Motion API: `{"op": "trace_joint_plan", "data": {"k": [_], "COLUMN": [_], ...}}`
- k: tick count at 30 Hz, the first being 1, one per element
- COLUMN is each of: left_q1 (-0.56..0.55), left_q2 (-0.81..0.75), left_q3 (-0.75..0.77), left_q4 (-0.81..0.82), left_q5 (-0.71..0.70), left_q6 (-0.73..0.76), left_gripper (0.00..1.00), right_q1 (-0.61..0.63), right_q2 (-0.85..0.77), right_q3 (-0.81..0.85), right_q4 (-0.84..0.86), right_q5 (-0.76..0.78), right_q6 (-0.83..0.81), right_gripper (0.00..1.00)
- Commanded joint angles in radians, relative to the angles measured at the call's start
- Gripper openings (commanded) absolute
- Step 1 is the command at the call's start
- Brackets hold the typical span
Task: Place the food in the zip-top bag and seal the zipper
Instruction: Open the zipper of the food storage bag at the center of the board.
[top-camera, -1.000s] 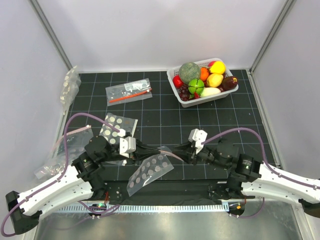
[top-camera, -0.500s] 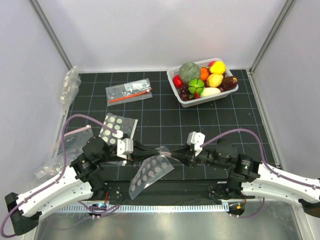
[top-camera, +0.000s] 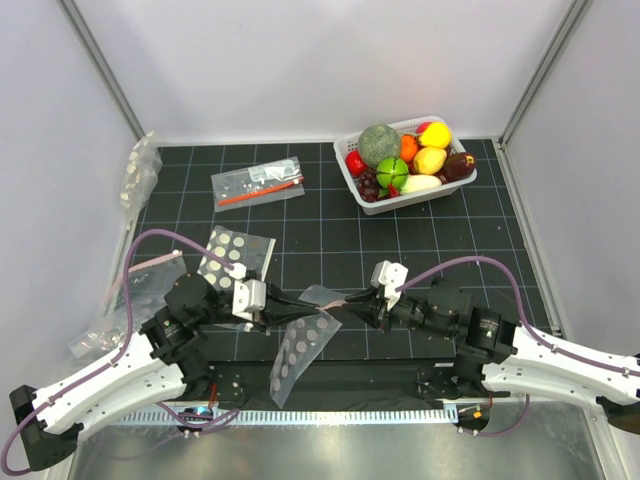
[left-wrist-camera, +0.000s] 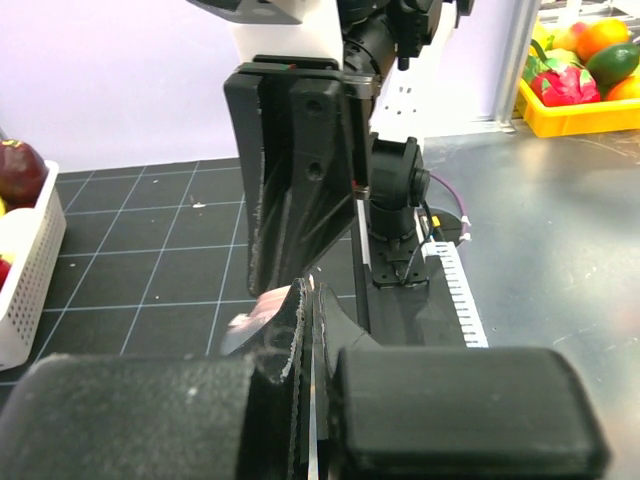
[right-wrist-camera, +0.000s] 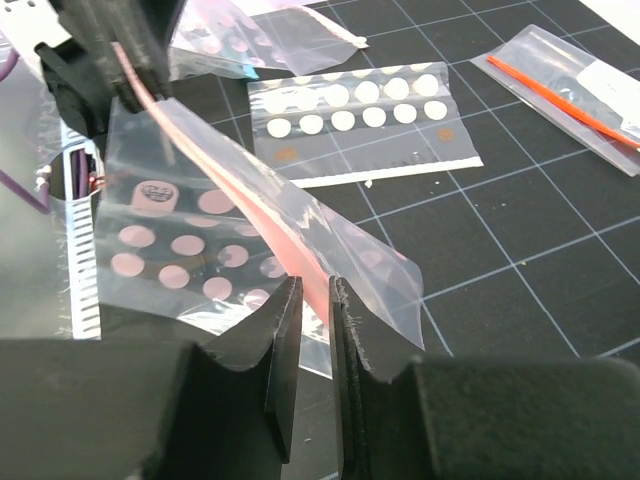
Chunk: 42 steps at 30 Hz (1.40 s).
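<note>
A: Pink zipper (right-wrist-camera: 250, 215), who has it?
B: Both. The left gripper (top-camera: 272, 312) is clenched on one end. The right gripper (top-camera: 353, 301) pinches the other end, with the strip in the narrow slit between its fingers (right-wrist-camera: 282, 345).
A: And the bag (top-camera: 300, 348)?
B: Up off the mat (top-camera: 330, 235), between the two arms. Its dotted body hangs slack below the strip, toward the near edge.
A: The food (top-camera: 405, 160)?
B: Piled in the white basket (top-camera: 415, 198) at the far right, well apart from the bag.
</note>
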Motion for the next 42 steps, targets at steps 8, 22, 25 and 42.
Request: {"op": "trace_joint_plan", "data": {"k": [8,22,25,42], "left_q1": [-0.005,-0.005,-0.005,-0.005], "left_q2": [0.001,-0.011,-0.005,-0.008], "left_q3": [0.011,0.008,0.013,0.014], "left_q4": [0.058,0.03,0.027,0.026], "left_q5": [0.076,-0.047,-0.047,-0.028], "left_q6": [-0.006,-0.006,-0.005,-0.006], "left_gripper": [0.0,0.0,0.0,0.0], "right_q1": [0.003,0.003,0.003,0.003], "right_q2": [-0.01,-0.084,-0.099,-0.078], "right_q3": [0.018,-0.006,-0.015,-0.009], "right_q4": [0.032,0.052,0.057,0.058], "right_q5": [0.07,-0.005,-0.006,-0.095], "right_q6": [0.007,0.004,0.004,-0.011], "right_gripper": [0.21,0.25,0.25,0.25]}}
